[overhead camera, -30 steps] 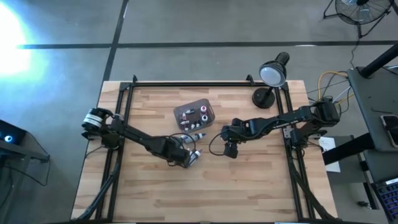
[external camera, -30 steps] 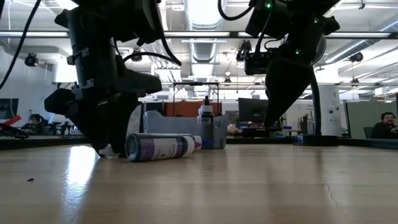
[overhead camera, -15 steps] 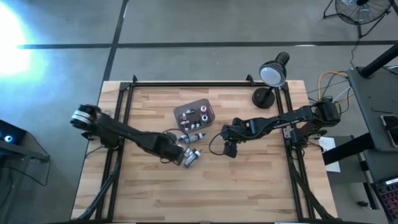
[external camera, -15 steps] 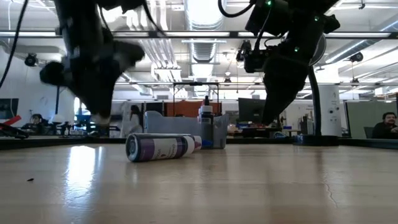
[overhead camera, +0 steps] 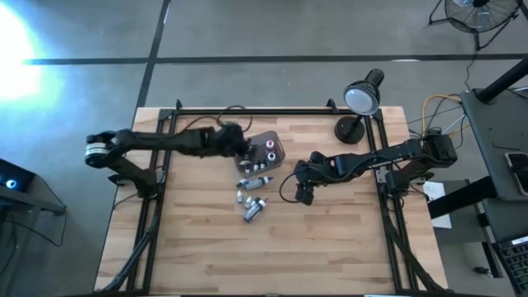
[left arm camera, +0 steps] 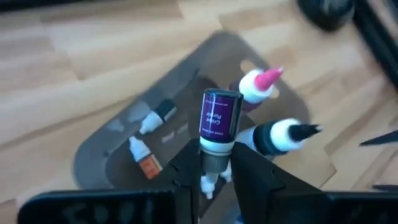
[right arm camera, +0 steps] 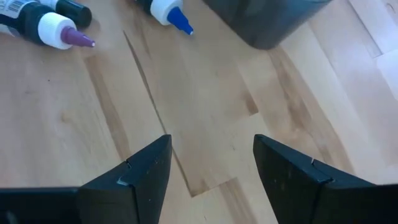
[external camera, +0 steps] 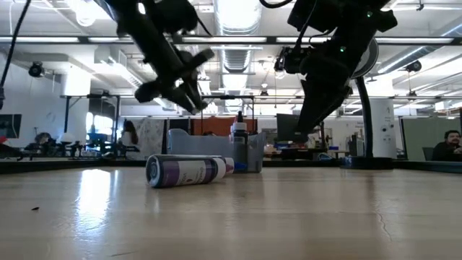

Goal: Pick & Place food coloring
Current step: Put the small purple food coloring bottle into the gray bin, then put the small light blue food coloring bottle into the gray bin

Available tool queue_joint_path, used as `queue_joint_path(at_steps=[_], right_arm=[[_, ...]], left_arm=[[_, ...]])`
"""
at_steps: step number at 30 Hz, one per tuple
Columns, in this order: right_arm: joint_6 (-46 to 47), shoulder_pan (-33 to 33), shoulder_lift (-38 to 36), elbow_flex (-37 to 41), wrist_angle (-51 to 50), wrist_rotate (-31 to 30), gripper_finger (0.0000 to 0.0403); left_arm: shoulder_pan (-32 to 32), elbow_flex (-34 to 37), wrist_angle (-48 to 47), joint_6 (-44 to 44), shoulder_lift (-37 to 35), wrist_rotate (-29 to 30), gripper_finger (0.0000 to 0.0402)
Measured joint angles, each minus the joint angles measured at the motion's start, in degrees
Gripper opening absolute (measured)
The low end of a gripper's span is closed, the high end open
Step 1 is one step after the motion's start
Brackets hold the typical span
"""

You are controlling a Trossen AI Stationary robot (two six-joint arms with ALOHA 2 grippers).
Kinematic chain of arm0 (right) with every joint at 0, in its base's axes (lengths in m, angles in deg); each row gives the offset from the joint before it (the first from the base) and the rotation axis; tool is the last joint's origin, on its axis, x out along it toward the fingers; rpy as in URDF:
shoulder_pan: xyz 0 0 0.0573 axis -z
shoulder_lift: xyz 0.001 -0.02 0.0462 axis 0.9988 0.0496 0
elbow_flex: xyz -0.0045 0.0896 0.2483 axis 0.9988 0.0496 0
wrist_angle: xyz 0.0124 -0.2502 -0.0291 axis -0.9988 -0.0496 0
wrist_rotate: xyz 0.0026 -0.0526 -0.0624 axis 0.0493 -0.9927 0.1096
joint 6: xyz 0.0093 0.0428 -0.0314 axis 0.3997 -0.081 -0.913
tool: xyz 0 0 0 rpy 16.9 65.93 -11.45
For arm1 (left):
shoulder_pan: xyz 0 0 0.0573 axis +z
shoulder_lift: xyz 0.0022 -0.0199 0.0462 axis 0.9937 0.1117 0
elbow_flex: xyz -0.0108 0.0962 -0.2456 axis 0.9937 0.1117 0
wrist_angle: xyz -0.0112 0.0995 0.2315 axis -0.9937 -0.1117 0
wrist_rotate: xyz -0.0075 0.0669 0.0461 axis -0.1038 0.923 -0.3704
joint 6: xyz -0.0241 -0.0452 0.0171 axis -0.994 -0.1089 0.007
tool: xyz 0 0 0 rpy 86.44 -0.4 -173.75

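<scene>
The left gripper (left arm camera: 211, 177) is clamped on a purple-labelled food coloring bottle (left arm camera: 219, 127), apparently held above the grey tub (overhead camera: 259, 151). The right gripper (right arm camera: 211, 165) hovers right of it, fingers apart.

A purple-labelled food coloring bottle (left arm camera: 219, 121) is held cap-down between the fingers of the left end effector (left arm camera: 211, 177), above the tub. Several small bottles (left arm camera: 264, 109) are seen standing or lying inside the grey square tub (overhead camera: 246, 153), among them pink-, white- and dark-tipped ones. Further bottles (overhead camera: 253, 191) lie scattered on the bench just in front of the tub, one purple-labelled bottle (external camera: 189, 171) being laid on its side
</scene>
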Motion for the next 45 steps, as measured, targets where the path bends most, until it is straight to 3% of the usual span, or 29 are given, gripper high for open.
queue_joint_path(at_steps=[5, 13, 19, 23, 26, 33, 45], right_arm=[[3.37, -0.02, -0.02, 0.0, -1.15, 0.01, 0.0219], [1.63, -0.02, -0.11, 0.02, -1.31, 0.02, 0.0219], [0.75, 0.42, -0.11, 0.09, -0.93, 0.04, 0.0219], [0.74, 0.73, -0.11, 0.09, -0.41, -0.41, 0.0219], [0.99, 0.77, -0.11, 0.09, -0.45, -2.08, 0.0219], [0.9, 0.77, -0.11, 0.09, -0.45, -2.98, 0.0219], [0.94, 0.75, -0.11, 0.11, -0.45, -4.57, 0.0219]], left_arm=[[1.29, -0.78, -3.55, 2.78, 2.27, -6.07, 0.0109], [-6.08, -1.01, -11.46, 0.92, -4.35, -6.45, 0.0198], [-16.22, 1.57, -21.29, -18.17, -4.58, -5.49, 0.0202], [-21.13, 4.49, -16.67, -33.53, -0.83, -5.14, 0.0202], [-23.2, 4.65, -12.78, -39.92, 2.02, -2.69, 0.0202], [-22.8, 4.67, -9.95, -45.17, 8.57, -2.08, 0.0202], [-21.79, 4.65, -6.0, -45.4, 13.69, -1.9, 0.0202]])
